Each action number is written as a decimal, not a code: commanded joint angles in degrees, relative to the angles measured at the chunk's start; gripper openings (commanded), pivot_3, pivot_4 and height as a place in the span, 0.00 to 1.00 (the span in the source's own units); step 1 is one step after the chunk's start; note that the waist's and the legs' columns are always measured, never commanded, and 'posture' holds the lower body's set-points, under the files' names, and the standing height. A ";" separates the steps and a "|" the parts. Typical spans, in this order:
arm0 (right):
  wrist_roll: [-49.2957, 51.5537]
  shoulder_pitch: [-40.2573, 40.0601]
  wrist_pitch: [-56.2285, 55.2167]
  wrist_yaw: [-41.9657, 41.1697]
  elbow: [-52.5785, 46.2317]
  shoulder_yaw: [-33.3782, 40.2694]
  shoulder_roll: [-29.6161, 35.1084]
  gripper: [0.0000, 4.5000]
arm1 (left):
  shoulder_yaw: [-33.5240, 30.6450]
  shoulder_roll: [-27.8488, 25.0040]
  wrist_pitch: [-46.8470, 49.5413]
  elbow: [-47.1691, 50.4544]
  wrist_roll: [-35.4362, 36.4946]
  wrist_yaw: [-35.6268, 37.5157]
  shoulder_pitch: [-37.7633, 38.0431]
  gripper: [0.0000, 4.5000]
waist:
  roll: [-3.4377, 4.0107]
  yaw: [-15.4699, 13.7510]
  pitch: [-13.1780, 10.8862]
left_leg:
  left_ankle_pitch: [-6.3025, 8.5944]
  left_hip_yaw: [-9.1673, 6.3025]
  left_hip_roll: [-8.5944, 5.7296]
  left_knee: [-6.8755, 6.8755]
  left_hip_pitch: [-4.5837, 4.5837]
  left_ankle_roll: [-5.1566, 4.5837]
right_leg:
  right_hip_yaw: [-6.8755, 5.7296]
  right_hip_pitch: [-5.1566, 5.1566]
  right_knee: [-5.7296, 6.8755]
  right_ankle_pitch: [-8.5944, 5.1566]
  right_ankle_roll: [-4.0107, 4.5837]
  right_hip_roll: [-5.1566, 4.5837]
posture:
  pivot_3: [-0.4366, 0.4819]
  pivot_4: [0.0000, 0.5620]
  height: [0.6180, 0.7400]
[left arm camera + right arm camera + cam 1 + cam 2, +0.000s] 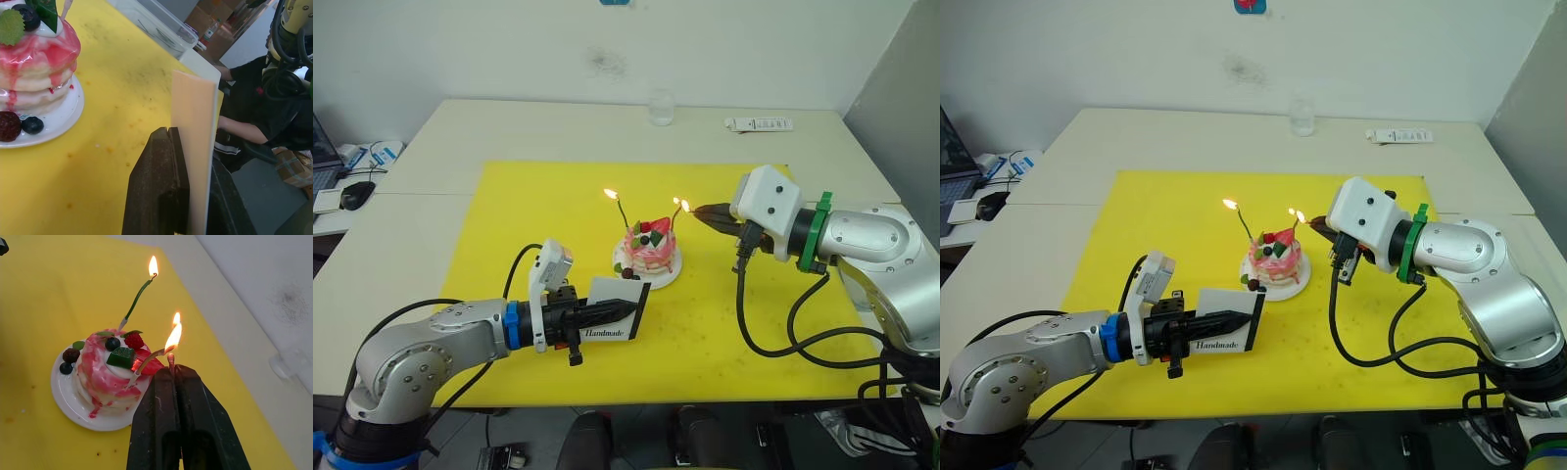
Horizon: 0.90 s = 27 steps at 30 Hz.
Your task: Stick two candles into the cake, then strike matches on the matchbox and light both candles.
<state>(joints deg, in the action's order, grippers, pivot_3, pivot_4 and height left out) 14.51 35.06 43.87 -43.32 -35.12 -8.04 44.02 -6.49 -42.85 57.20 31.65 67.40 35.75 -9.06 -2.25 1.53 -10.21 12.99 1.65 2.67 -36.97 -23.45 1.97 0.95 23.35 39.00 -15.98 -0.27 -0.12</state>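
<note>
The cake [649,249], pink and layered, sits on its white plate [671,275] near the middle of the yellow mat [509,215], with both candles standing in its top. The far candle [137,298] leans away from the cake and carries a flame at its tip; the near candle [151,357] also burns, its flame merging with that of a match [170,361] held just beside it. The right gripper [173,374], fingers pressed together on the match, points at the cake from the robot's right. The left gripper [622,309], fingers clamped on the matchbox [617,308], holds the box upright just in front of the plate. A clear glass [661,108] and a white remote [759,124] lie well beyond on the table [509,127].
</note>
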 commanded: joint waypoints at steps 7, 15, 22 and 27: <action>-2.59 -7.92 -0.45 2.94 1.40 8.72 4.67 0.01 | -0.20 0.81 -0.64 1.35 0.80 0.16 -0.26 0.00 | 0.00 -0.23 0.00 | 0.00 0.01 -0.02 0.00 -0.01 0.00 | 0.01 -0.01 -0.01 0.00 0.00 -0.01 | 0.48 0.27 1.00; -8.70 -17.86 -2.81 12.20 13.00 24.22 6.48 0.01 | 1.49 2.34 -1.10 2.41 0.30 0.19 1.59 0.00 | 0.00 -0.54 0.01 | 0.00 0.05 -0.05 -0.03 -0.01 0.00 | 0.05 -0.01 0.00 0.00 0.00 -0.01 | 0.48 0.27 1.00; -10.61 -18.71 -5.16 15.68 27.84 27.61 6.19 0.01 | 2.44 3.91 -1.75 3.01 -0.39 -0.53 2.44 0.00 | 0.04 -0.15 0.03 | 0.00 0.07 -0.05 -0.03 0.04 0.00 | 0.09 -0.05 0.02 0.00 0.00 0.06 | 0.48 0.27 1.00; -9.77 -18.25 -4.26 16.55 32.80 27.55 4.93 0.01 | 2.61 4.64 -1.95 3.23 -1.14 -0.77 2.79 0.00 | 0.09 0.06 0.06 | 0.00 0.07 -0.04 -0.02 0.04 -0.01 | 0.11 -0.05 0.01 0.00 0.00 0.10 | 0.48 0.27 1.00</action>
<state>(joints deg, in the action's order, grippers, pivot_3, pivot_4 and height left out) 4.63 16.21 39.78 -27.77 -2.73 17.55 48.81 -3.98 -38.57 56.71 33.15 66.30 35.16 -6.39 -2.16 1.59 -10.16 12.99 1.71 2.63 -36.99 -23.41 1.97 1.05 23.30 39.01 -15.98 -0.27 0.04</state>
